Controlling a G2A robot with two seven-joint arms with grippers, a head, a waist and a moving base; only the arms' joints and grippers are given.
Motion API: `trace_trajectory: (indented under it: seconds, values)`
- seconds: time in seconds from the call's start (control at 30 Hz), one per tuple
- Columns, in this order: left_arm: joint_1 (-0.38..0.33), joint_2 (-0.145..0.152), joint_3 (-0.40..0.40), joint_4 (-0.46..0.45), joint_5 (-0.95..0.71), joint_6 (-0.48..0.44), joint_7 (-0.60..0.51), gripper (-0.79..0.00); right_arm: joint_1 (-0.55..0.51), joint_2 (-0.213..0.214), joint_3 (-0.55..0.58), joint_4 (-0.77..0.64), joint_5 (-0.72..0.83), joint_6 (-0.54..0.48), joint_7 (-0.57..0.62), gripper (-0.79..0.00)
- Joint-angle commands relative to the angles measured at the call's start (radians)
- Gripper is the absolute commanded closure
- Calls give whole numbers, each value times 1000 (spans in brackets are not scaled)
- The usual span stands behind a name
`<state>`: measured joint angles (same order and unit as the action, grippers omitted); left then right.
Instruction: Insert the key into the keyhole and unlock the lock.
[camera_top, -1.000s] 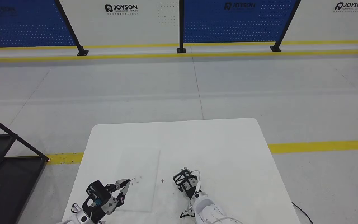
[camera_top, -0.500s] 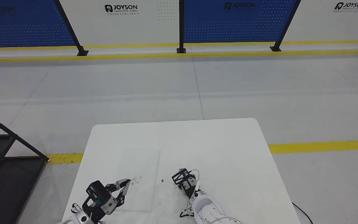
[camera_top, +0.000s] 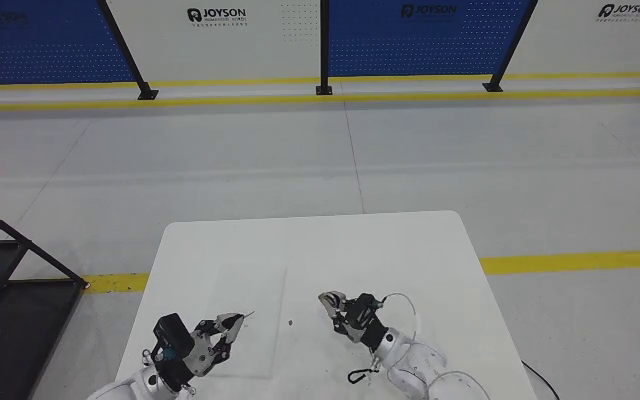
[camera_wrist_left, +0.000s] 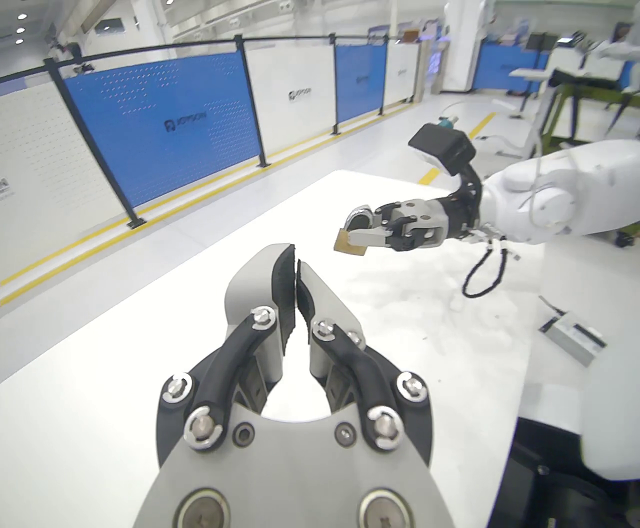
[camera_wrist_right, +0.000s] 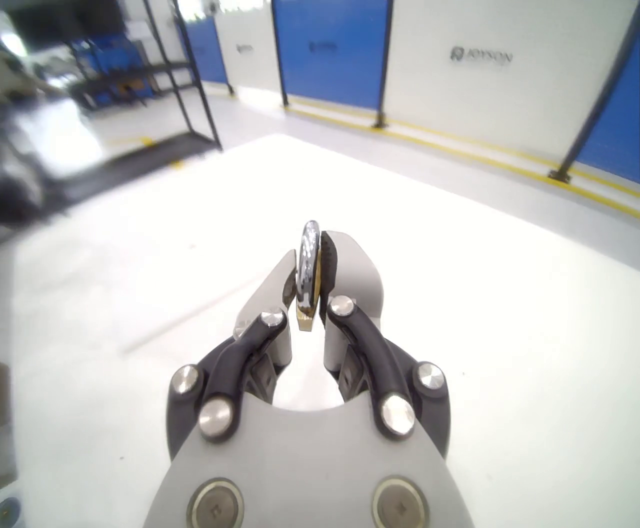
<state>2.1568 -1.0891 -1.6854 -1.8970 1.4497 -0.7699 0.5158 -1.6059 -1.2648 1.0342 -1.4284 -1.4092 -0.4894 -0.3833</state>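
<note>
One lock (camera_wrist_right: 306, 282) is pinched between the fingers of the right claw (camera_wrist_right: 311, 250), brass body at the fingertips and chrome shackle standing up above them, and it is held clear above the white surface (camera_top: 400, 260). Against the frames of a second ago, this claw is seen higher above the surface, with the arm behind it swung outward; the lock is carried along with it. From the left wrist the same lock (camera_wrist_left: 350, 245) is seen facing the left claw (camera_wrist_left: 295, 252), well apart from it. The left claw is pressed together, and from above a thin pale sliver, taken to be the one key (camera_top: 245, 317), is seen projecting from its tips; the claw is found slightly farther forward than before. Between the two claws one small dark speck (camera_top: 288, 323) is left lying on the surface, unmoved. One black cable loop (camera_wrist_left: 480, 280) is hung under the right arm, and one small grey box (camera_wrist_left: 572, 335) is set near the surface's near edge.
</note>
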Motion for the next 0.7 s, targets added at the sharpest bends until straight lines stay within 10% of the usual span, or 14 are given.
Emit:
trace_trajectory:
  seconds: [0.0,0.33,0.67]
  values:
    - [-47,6,17,19,4,-106,61,0,-2,16,37,8,-6,-139,-106,0]
    - [-204,15,174,99,65,-242,271,0,72,51,55,56,-83,-498,-450,0]
    - [-237,25,220,138,47,-242,288,0,75,52,52,57,-82,-499,-448,0]
